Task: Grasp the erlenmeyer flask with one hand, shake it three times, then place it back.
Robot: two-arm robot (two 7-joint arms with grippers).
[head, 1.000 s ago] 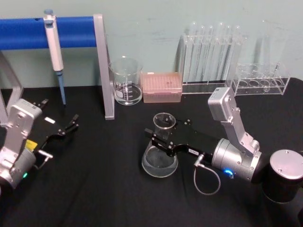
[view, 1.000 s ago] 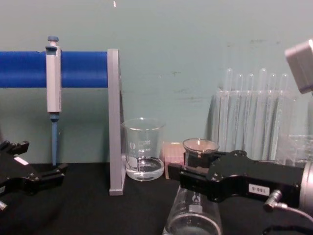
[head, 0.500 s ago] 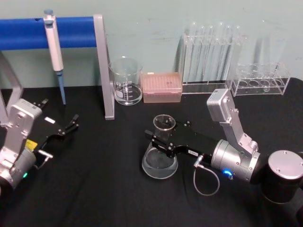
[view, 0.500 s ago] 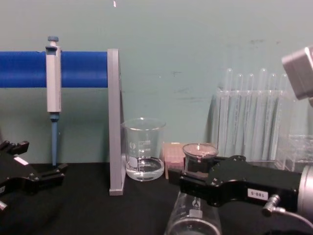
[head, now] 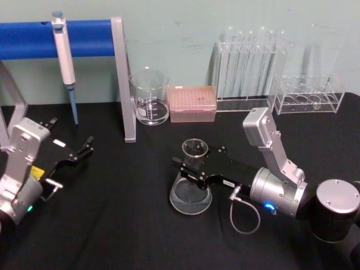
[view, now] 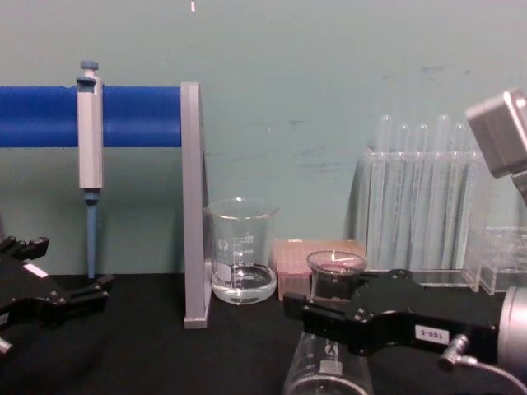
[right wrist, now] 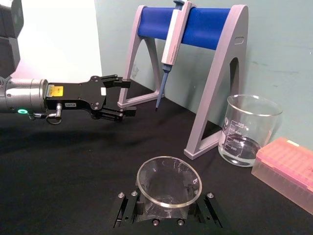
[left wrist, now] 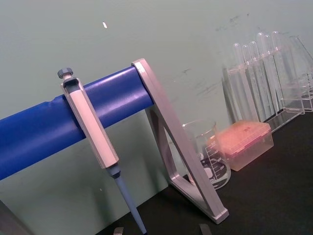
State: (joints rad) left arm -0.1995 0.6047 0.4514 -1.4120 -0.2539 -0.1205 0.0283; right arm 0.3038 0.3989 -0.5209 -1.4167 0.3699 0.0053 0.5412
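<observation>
Centrally on the black table [head: 124, 225], the erlenmeyer flask [head: 191, 188] stands upright, its neck clamped by the right gripper [head: 197, 170] reaching from four o'clock; the left gripper [head: 84, 149] rests open at nine o'clock.

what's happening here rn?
The right gripper is shut on the flask at its neck; the flask stands upright, base at or just above the black table. The left gripper sits open and idle at the table's left side. Behind are a beaker, a pipette on its stand, and test tubes.
</observation>
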